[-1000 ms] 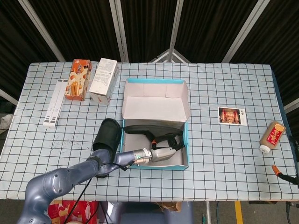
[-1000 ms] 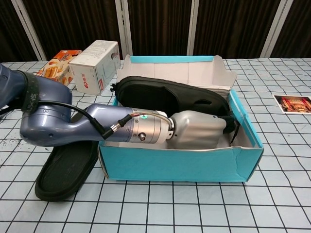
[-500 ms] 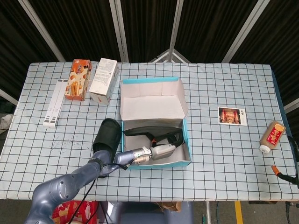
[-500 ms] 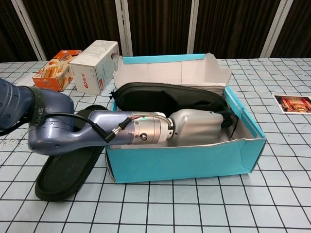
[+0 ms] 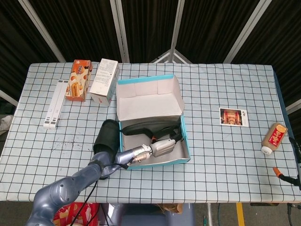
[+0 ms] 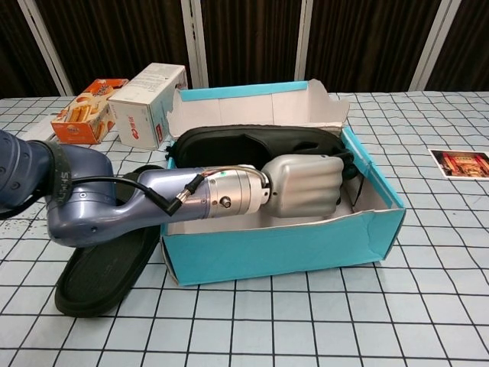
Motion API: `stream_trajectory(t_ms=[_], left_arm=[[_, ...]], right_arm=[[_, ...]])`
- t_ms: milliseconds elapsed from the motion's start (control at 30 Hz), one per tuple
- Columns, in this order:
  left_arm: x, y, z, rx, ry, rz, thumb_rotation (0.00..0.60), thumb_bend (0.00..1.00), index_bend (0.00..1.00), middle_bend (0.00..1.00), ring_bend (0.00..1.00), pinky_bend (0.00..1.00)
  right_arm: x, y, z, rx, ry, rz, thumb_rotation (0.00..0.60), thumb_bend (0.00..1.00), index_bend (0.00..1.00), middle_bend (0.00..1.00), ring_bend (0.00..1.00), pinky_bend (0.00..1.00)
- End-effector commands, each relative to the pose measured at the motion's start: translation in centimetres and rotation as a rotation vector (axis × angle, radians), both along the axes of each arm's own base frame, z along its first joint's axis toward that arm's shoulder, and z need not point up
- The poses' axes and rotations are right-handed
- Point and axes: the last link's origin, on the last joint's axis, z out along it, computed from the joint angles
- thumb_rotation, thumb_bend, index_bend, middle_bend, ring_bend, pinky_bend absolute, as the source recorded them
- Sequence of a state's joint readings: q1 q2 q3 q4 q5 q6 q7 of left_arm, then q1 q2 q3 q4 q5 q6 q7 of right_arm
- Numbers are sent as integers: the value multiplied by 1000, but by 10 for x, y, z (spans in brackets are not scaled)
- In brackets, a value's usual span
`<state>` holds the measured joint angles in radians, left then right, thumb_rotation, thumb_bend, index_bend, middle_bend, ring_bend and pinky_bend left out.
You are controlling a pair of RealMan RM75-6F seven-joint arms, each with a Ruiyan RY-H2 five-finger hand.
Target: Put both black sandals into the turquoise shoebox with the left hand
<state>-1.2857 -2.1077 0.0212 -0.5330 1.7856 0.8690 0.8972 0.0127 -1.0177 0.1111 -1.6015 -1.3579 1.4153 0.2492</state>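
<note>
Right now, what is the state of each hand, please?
Left hand: inside the turquoise shoebox, fingers curled against the black sandal; whether it grips cannot be told.
Right hand: open and empty above the table, partly in view at the right edge.

The checked table (image 5: 221,155) bears the turquoise shoebox (image 5: 186,141), with a black sandal (image 5: 106,137) just left of it, two cartons (image 5: 104,81) and a white strip (image 5: 53,104) further left, a photo card (image 5: 233,117) and bottle (image 5: 273,138) well right.

orange snack box (image 5: 77,86) | white carton (image 5: 104,81) | photo card (image 5: 233,117) | bottle (image 5: 273,138)
</note>
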Motion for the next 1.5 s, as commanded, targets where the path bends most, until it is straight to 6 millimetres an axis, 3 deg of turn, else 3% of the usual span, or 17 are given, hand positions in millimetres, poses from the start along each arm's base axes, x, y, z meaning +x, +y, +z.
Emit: stream_trajectory(t_ms=[33, 300, 600, 900, 1200, 1300, 1500], left_arm=[[0, 1, 5, 10, -11, -9, 600, 366, 254, 351, 143, 199], [3, 1, 15, 12, -42, -5, 600, 305, 135, 166, 122, 198], [13, -1, 25, 4, -83, -13, 600, 274, 90, 83, 56, 197], [22, -8, 47, 8, -92, -55, 600, 274, 82, 75, 50, 197], [32, -25, 84, 17, -101, -93, 600, 274, 74, 75, 47, 197], [34, -32, 102, 11, -128, -107, 600, 274, 74, 137, 53, 198], [15, -35, 131, 8, -126, -65, 600, 274, 94, 184, 85, 209]], right_arm=[[0, 0, 0, 1, 0, 1, 600, 234, 106, 165, 201, 227], [1, -1, -3, 15, -1, -2, 600, 233, 106, 165, 201, 227], [-1, -2, -2, 14, -5, -13, 600, 233, 106, 166, 201, 227], [0, -2, -2, 13, -7, -13, 600, 233, 106, 165, 201, 228], [3, -1, -3, 15, -6, -6, 600, 234, 106, 165, 202, 227], [3, -1, -2, 10, -7, -6, 600, 234, 106, 165, 201, 227], [2, -1, -1, 5, -14, -12, 600, 234, 106, 165, 201, 227]])
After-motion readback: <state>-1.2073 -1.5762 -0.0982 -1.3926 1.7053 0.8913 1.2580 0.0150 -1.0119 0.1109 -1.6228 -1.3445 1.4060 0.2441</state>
